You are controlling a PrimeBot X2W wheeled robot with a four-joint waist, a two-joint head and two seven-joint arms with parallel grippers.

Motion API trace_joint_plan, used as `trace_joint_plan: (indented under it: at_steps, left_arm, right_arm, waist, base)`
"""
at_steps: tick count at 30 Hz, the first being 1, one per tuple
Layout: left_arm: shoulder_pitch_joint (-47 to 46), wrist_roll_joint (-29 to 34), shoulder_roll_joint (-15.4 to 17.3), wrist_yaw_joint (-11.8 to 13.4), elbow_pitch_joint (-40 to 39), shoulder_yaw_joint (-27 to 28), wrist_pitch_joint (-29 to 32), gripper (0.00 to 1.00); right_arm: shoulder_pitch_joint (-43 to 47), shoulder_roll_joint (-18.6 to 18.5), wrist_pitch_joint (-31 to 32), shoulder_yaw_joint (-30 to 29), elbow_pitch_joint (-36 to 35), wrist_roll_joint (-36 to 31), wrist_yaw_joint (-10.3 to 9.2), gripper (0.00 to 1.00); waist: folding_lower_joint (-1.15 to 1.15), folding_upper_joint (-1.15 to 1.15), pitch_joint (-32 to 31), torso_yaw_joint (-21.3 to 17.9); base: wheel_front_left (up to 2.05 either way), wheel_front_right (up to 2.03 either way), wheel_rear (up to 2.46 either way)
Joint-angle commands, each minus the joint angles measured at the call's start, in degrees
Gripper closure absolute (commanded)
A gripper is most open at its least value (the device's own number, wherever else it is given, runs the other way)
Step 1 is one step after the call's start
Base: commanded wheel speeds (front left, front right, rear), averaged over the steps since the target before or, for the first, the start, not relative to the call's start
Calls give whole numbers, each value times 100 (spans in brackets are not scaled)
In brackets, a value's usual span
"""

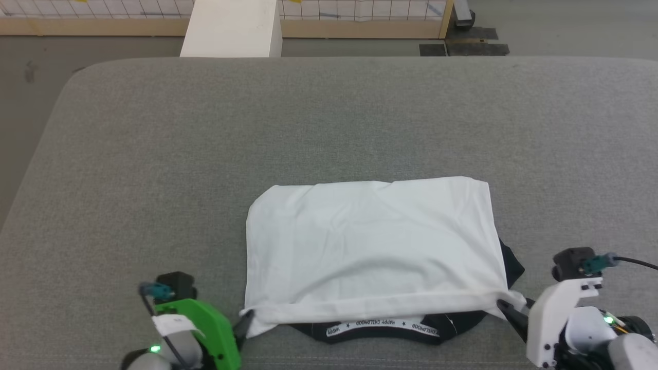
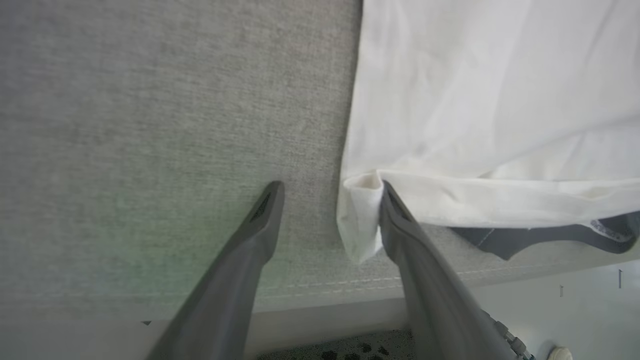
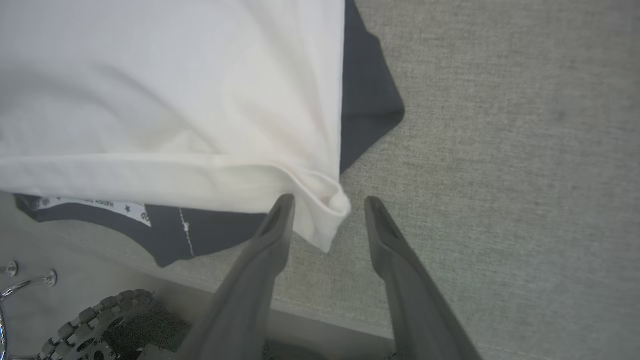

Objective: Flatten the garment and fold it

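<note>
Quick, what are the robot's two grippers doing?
Left gripper: open, with a shirt corner in between.
Right gripper: open, with a shirt corner in between.

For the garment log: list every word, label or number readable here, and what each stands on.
"HAPPY CHILDHOOD", upside down in the head view, repeated between small stars: on the neckband of the garment.
Same lettering in the right wrist view: too blurred to read.
Same lettering in the left wrist view: too small to read.
Nothing else legible.

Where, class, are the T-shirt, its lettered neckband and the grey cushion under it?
T-shirt (image 1: 370, 241), head view, middle of the white folded panel.
Neckband (image 1: 383, 324), head view, on the printed lettering.
Grey cushion (image 1: 329, 113), head view, bare fabric beyond the shirt.
</note>
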Motion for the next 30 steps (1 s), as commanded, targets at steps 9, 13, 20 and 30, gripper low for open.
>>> trace_joint_plan:
  at_steps: [9, 13, 20, 30]
  left_arm:
    - [42, 82, 641, 919, -729, 719, 100, 0]
    - [-83, 139, 598, 998, -1398, 1150, -778, 0]
    - [-385, 718, 405, 425, -1880, 1290, -3148, 0]
    - [-597, 1793, -56, -50, -2215, 1388, -3861, 0]
  right_arm:
    - [375, -346, 749, -1161, -1555, 416, 20, 0]
    - [-47, -104, 770, -1503, -1737, 218, 20, 0]
    - [-736, 322, 802, -1168, -1041, -397, 20, 0]
    - [-1375, 288, 753, -482, 236, -1100, 20, 0]
  waist:
    - [0, 0, -141, 25]
    - [0, 0, -65, 37]
    - [0, 0, 240, 167]
    - [0, 0, 775, 408]
  base:
    - [0, 0, 0]
    - [0, 0, 0]
    - [0, 0, 0]
    - [0, 0, 0]
